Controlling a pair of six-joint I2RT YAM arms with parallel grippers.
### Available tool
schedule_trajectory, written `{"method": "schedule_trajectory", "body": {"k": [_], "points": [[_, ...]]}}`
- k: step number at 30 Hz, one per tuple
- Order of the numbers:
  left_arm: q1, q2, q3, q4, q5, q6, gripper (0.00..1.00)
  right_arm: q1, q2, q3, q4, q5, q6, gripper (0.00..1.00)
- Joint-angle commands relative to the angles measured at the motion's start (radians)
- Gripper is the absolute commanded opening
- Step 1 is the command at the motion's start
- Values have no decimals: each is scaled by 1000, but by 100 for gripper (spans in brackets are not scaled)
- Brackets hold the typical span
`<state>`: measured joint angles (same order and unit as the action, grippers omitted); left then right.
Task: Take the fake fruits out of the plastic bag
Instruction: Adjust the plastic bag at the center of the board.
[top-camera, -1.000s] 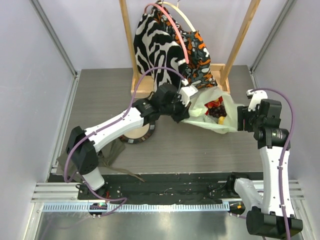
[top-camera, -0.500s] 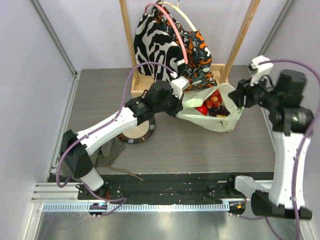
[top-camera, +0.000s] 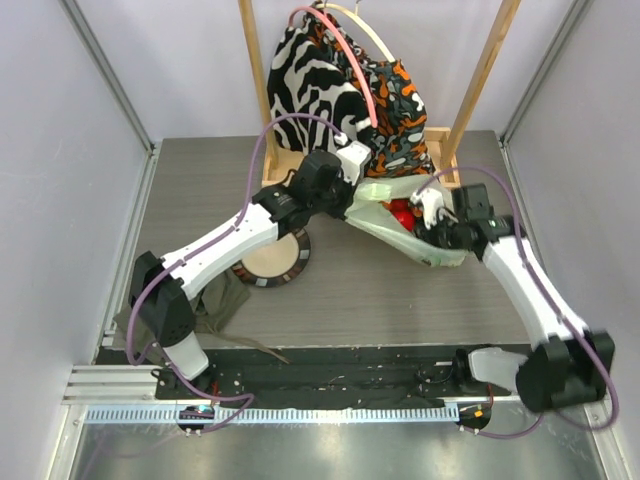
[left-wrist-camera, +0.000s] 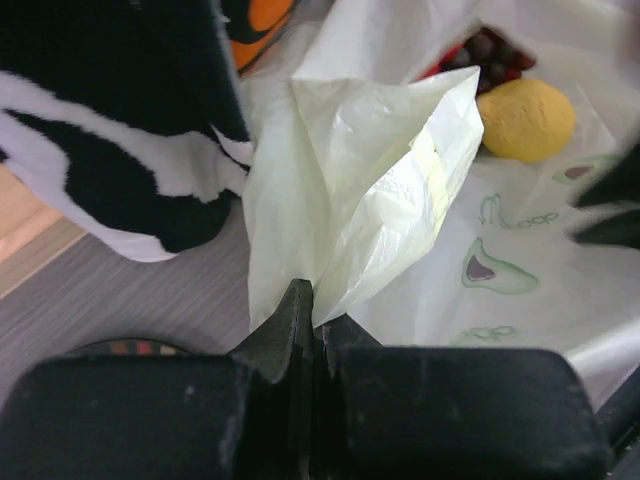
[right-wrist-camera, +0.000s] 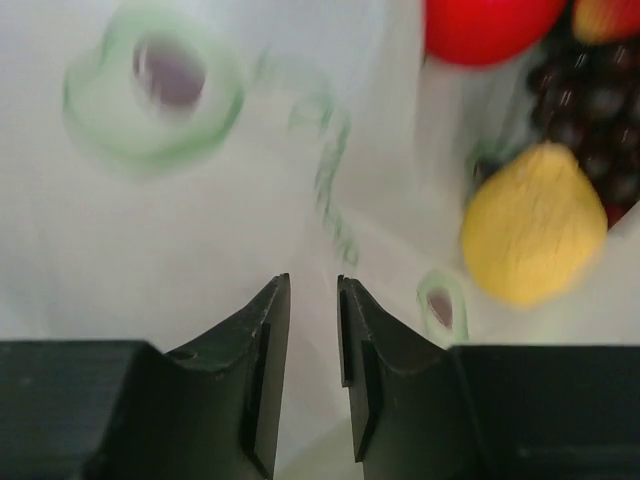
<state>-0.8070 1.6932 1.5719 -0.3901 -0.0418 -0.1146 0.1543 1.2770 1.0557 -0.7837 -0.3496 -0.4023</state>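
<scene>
At the left near edge of the table an olive-grey cloth (top-camera: 222, 305) lies crumpled beside the left arm's base. Just right of it sits a round dark-rimmed plate (top-camera: 268, 262), partly under the arm.

The left gripper (left-wrist-camera: 315, 310) is at the bag's left edge. Its jaws are closed tight on a gathered fold of the plastic bag (top-camera: 380, 228), and the film fans upward from the pinch.

Behind it, black-white-orange patterned garments (top-camera: 335, 85) hang from a wooden rack (top-camera: 483, 75), their hem touching the bag.

The pale-green bag, printed with avocado halves, lies on the table between the two grippers, its mouth open. The fake fruits (top-camera: 404, 213) are inside it: a red apple (right-wrist-camera: 490, 25), a dark grape bunch (right-wrist-camera: 590, 100) and a yellow lemon-like fruit (right-wrist-camera: 532, 222), packed touching one another.

The right gripper (right-wrist-camera: 313, 285) is at the bag's right side, pointing into the mouth. Its jaws are narrowly parted over bare film, with nothing visibly clamped. The lemon-like fruit lies near, to the right of the fingers.
</scene>
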Motion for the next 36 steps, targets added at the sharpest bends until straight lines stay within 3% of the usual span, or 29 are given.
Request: {"method": "schedule_trajectory", "body": {"k": [1,3,9,11,14,15,16,18,20,24,28,29,31,32,34,36], "points": [[19,-29,-7,-23,25,49,0,4,-257,-91,-168,-26,-165,33],[19,-59,-29,-32,88,72,0,7,-259,-100,-79,9,-158,34],[17,-142,-199,-4,122,110,7,5,-32,18,27,103,-1,39],[17,-159,-293,48,76,61,4,7,-30,15,57,98,51,41],[17,-188,-342,57,-4,23,3,62,-108,14,-30,128,43,43],[19,-210,-352,59,-19,20,14,94,-142,-26,-55,135,21,44],[19,-220,-354,62,-55,18,34,131,-187,-55,-77,141,-1,44],[20,-236,-316,59,-70,45,62,211,-299,-121,-74,156,-65,45],[25,-251,-256,22,-108,59,67,226,-337,-154,19,213,-61,52],[48,-309,-138,0,-63,72,68,228,-210,-85,34,245,-41,53],[43,-418,-211,184,182,105,61,226,-130,-4,35,213,37,53],[34,-429,-263,268,231,112,49,228,-128,3,47,204,49,54],[-4,-408,-277,307,243,174,37,228,-113,24,47,195,71,56],[-14,-368,-273,328,247,176,18,226,-107,29,41,210,103,56],[-27,-328,-274,361,270,170,4,217,-97,44,31,236,134,57],[-52,-284,-315,454,246,171,0,196,-87,64,6,228,157,57]]}}
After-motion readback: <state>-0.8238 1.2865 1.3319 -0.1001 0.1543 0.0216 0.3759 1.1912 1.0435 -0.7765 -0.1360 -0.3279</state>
